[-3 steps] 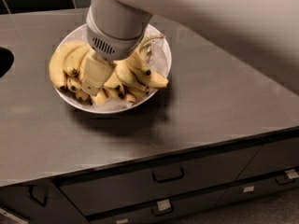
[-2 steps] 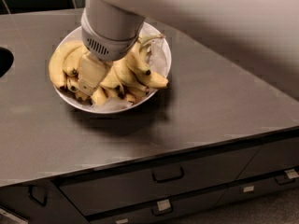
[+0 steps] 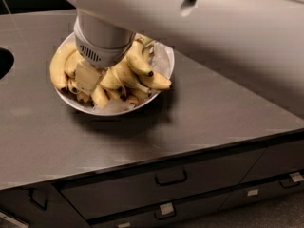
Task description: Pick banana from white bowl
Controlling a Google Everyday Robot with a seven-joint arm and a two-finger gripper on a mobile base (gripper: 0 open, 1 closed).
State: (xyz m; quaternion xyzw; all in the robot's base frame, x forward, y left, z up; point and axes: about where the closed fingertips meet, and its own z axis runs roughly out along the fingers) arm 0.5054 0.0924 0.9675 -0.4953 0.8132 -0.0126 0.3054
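The gripper (image 3: 89, 79) sits low among the bananas (image 3: 137, 63) in the white bowl (image 3: 71, 102); whether it grips one cannot be told. Lifting risks snagging neighbouring fruit, because the pile is crowded.

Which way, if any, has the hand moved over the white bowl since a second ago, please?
Yes. The hand, down among the bananas, has shifted toward the picture-left rim of the white bowl, which stayed put.

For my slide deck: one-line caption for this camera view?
The gripper sits among the bananas in a paper-lined white bowl on a grey counter above drawers.
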